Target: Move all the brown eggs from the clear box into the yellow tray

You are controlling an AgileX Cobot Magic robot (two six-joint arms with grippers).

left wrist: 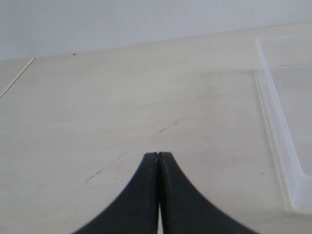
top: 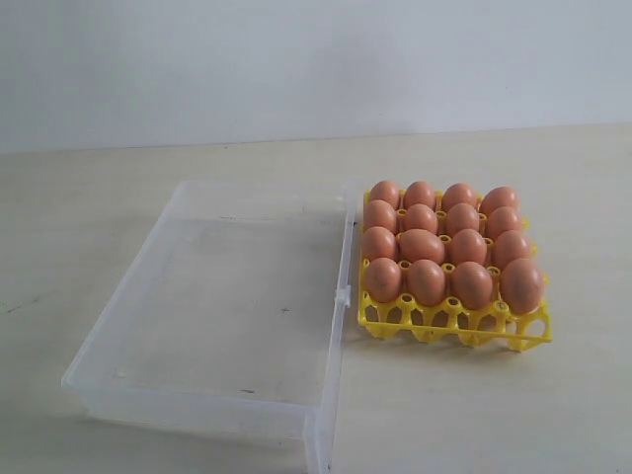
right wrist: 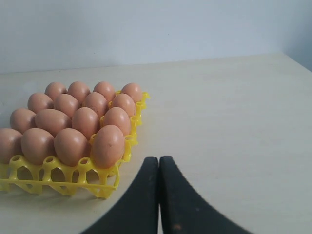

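Several brown eggs (top: 422, 246) fill the cups of the yellow tray (top: 454, 327) at the right of the exterior view. The clear box (top: 341, 259) lies just left of the tray, and no eggs show inside it. Neither arm appears in the exterior view. My right gripper (right wrist: 159, 158) is shut on nothing, over bare table beside the tray (right wrist: 63, 176) and its eggs (right wrist: 108, 145). My left gripper (left wrist: 157, 154) is also shut and empty, over bare table, with one wall of the clear box (left wrist: 279, 122) off to one side.
A pale wooden table (top: 513, 415) carries everything, and a plain white wall (top: 296, 59) rises behind it. Faint dark scuff marks (left wrist: 168, 127) streak the tabletop ahead of my left gripper.
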